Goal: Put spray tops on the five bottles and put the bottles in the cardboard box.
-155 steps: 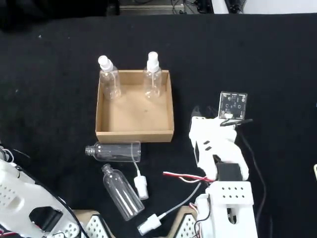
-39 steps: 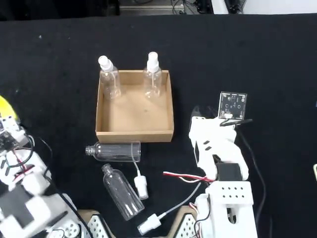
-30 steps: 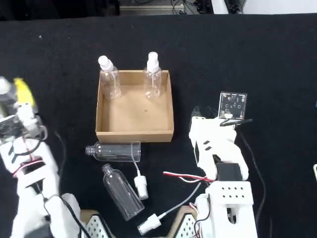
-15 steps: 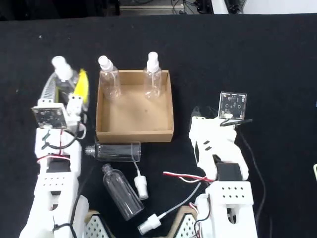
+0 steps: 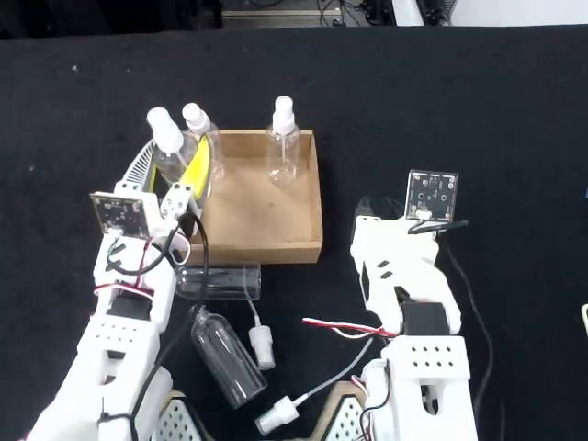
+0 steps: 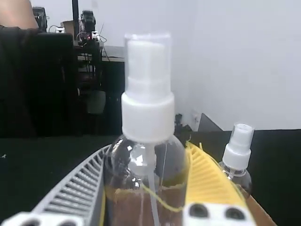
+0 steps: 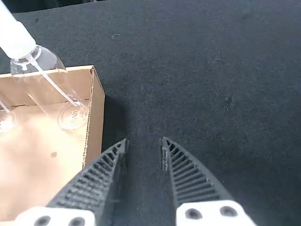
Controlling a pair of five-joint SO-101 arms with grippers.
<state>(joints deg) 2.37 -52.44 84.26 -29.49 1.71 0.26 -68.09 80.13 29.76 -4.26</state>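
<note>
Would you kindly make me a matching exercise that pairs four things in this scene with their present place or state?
Things:
1. left hand
2. right hand
3. cardboard box
4. topless bottles

States:
a. lying on the table before the box
b. open over bare table
c. shut on a spray-topped bottle
d. second topped bottle standing inside

Pairs: 1-c, 2-b, 3-d, 4-a

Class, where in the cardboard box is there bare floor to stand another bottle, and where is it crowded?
Free: the box floor between its near wall and the standing bottles. Crowded: the far left corner, where the left hand holds a bottle.
</note>
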